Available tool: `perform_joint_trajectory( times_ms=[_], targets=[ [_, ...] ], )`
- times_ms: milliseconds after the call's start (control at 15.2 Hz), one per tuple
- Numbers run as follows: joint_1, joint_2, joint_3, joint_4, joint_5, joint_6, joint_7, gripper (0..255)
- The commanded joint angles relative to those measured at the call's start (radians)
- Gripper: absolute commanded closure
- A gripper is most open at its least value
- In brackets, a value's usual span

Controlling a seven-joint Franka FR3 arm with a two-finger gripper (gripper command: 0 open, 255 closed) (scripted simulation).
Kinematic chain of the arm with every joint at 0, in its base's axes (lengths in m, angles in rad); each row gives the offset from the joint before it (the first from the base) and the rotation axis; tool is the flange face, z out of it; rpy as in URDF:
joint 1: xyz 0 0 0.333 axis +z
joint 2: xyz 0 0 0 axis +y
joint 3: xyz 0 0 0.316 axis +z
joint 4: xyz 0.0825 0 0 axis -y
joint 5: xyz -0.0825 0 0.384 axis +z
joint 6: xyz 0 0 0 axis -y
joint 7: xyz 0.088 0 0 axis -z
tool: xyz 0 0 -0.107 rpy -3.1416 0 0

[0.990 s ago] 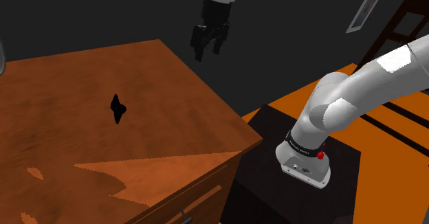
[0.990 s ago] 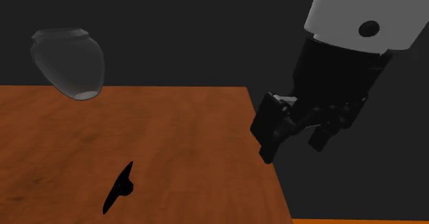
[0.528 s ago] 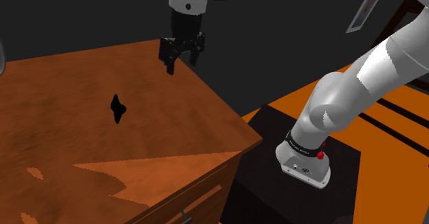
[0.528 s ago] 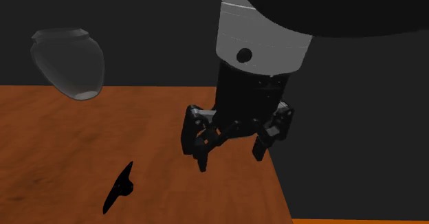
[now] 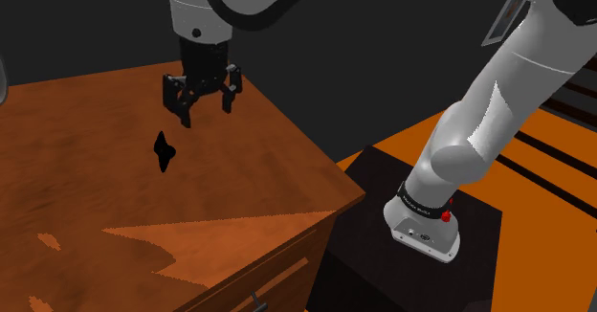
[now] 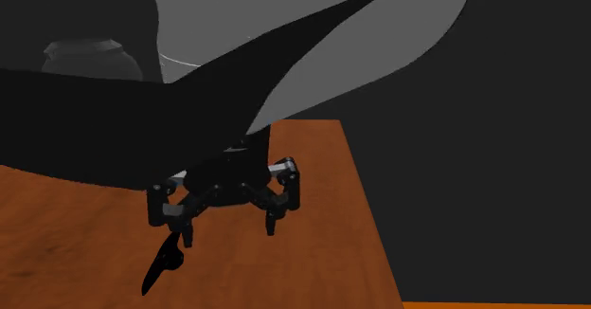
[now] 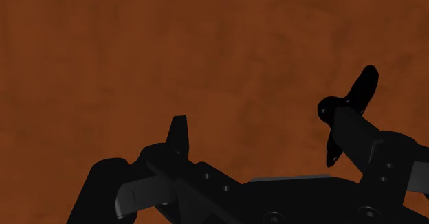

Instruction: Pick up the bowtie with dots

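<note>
While the gripper (image 5: 204, 111) is hovering with its fingers apart over the brown table (image 5: 86, 195), the black bowtie (image 5: 165, 152) is lying on the tabletop just below it, toward the shoulder view's left, near one fingertip.

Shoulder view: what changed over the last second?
The pincer swung from beyond the table's edge toward the shoulder view's left and came lower. It now hangs open above the wooden table, close to the black bowtie, holding nothing. The bowtie lies where it was, untouched.
</note>
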Motion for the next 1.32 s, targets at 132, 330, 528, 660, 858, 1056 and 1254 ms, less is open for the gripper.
perform_joint_trajectory(
  times_ms=[132, 330, 528, 660, 858, 1056, 1254],
  targets=[
    [0.027, 0.17, 0.051, 0.135, -0.108, 0.014, 0.142, 0],
    [0.074, 0.303, 0.065, 0.256, -0.199, 0.005, 0.242, 0],
    [0.085, 0.327, 0.061, 0.253, -0.215, 0.027, 0.257, 0],
    [0.086, 0.334, 0.059, 0.234, -0.22, 0.052, 0.26, 0],
    [0.088, 0.348, 0.056, 0.201, -0.231, 0.096, 0.267, 0],
    [0.088, 0.346, 0.056, 0.2, -0.23, 0.096, 0.266, 255],
    [0.088, 0.349, 0.056, 0.203, -0.232, 0.095, 0.266, 255]
  ],
)
